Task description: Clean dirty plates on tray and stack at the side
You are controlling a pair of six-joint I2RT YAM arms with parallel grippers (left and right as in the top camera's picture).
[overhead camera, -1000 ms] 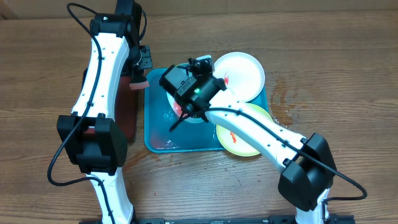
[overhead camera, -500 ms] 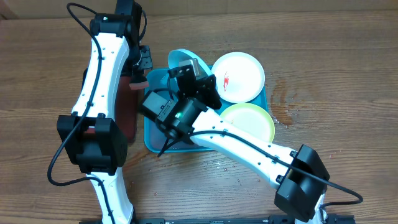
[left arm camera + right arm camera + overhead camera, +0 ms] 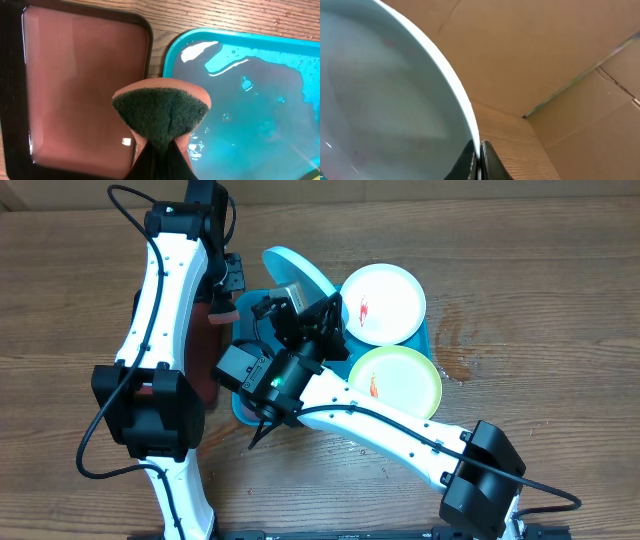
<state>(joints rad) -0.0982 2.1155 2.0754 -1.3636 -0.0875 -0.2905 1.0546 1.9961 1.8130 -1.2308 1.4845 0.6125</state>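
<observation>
My right gripper (image 3: 305,308) is shut on the rim of the light blue plate (image 3: 292,273) and holds it tilted on edge above the back of the turquoise tray (image 3: 431,330). In the right wrist view the jaws (image 3: 479,155) pinch the plate's rim (image 3: 385,100). The white plate (image 3: 383,302), with a red smear, lies at the tray's back right. The yellow-green plate (image 3: 398,378), with an orange smear, lies at its front right. My left gripper (image 3: 161,150) is shut on a green and orange sponge (image 3: 160,112) over the tray's wet left edge (image 3: 250,100).
A black tray with a dark red inside (image 3: 75,85) stands just left of the turquoise tray, also in the overhead view (image 3: 207,355). Cardboard walls (image 3: 560,50) stand behind the wooden table. My right arm crosses over most of the tray.
My right gripper has raised the light blue plate higher above the tray, tipped it on edge and moved it back and left. The left arm with the sponge has not moved.
</observation>
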